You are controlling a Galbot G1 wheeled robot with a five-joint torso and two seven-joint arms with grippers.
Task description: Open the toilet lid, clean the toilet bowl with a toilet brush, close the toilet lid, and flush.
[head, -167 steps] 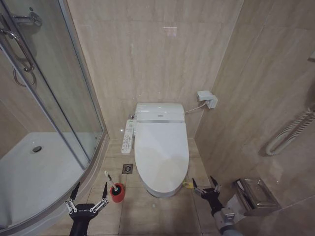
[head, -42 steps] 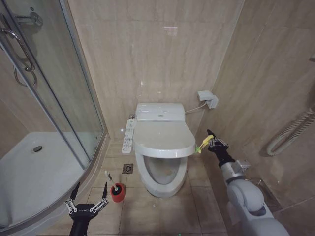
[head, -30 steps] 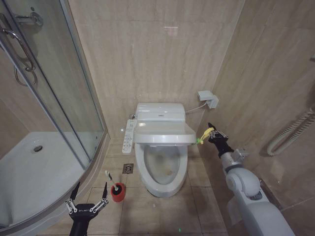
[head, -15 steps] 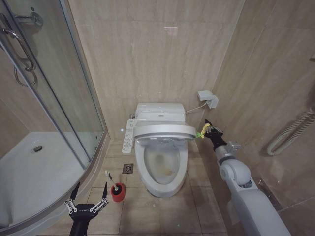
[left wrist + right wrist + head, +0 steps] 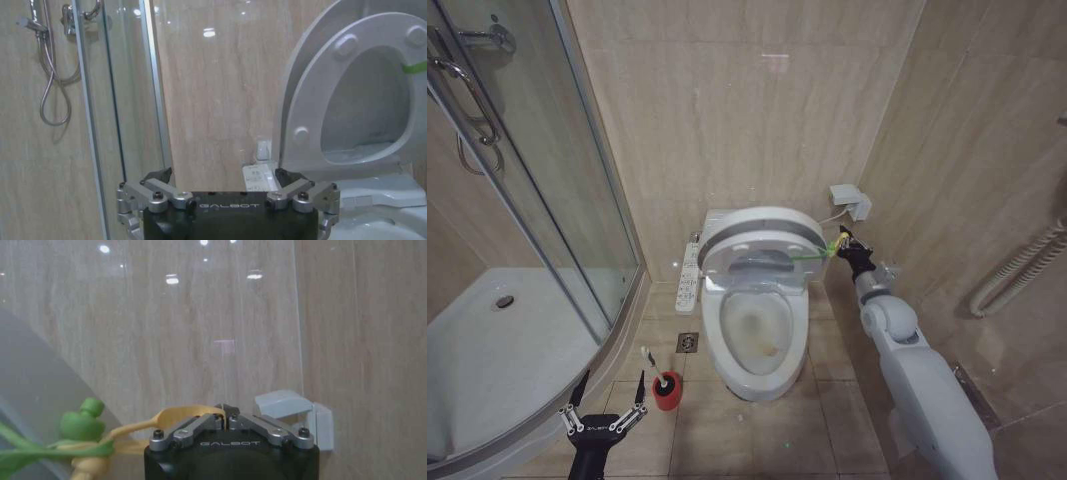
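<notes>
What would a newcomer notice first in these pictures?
First, the lid, raised partway over the open bowl in the middle of the head view. Next, the right gripper beside the lid's right edge, its jaws shut on the green-yellow strap. Then the red cup holding the brush on the floor left of the bowl, with the left gripper open just in front of it.
</notes>
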